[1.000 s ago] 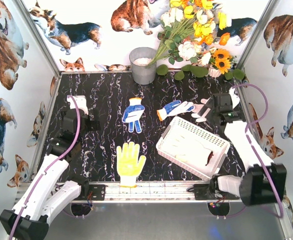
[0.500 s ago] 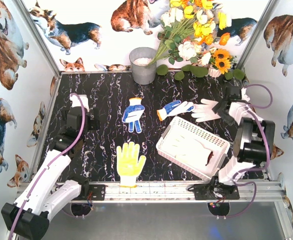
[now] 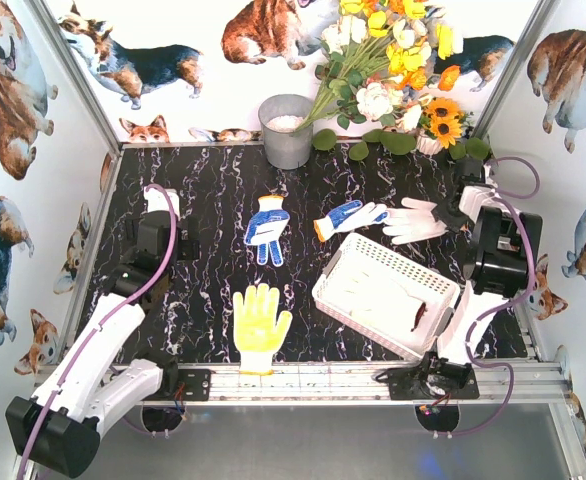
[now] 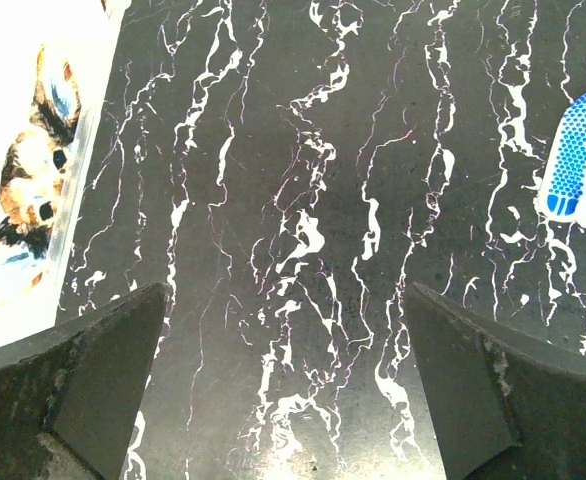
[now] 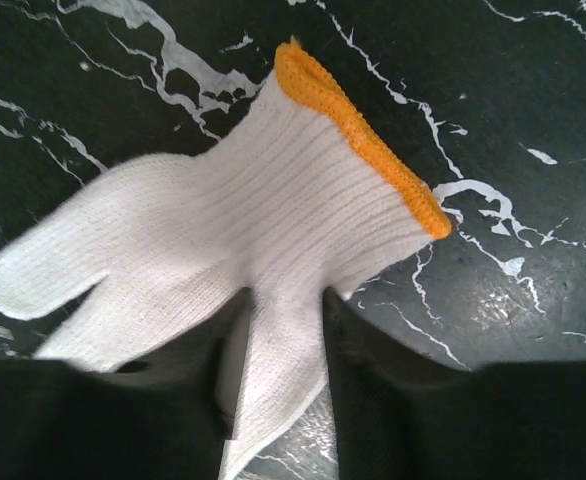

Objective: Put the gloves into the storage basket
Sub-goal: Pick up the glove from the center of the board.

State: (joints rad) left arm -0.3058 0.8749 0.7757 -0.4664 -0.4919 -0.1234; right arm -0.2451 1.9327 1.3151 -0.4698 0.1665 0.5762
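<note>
R fingers [image 5: 393, 400] flank strip of white glove [image 5: 243, 230], flat on tbl [image 5: 533, 80].

white glove [image 5: 253, 220]: fingers hidden under end effector [image 5: 283, 300] | blue-dotted glove [image 4: 576, 170]: cut at edge

1. The left arm [image 3: 98, 345] is clad in smooth white shells, joined by boxy black joint housings [image 3: 43, 445].
2. The right arm [image 3: 465, 320] is built alike, with a large black motor block [image 3: 501, 250].
3. A thin purple cable [image 3: 173, 230] is run along each arm.
4. Broad, matte dark-grey fingers [image 4: 83, 390], scuffed at the edges, are fitted to the left gripper [image 4: 285, 300].
5. Plain black fingers [image 5: 373, 400] are seen on the right gripper [image 5: 283, 305].
</note>
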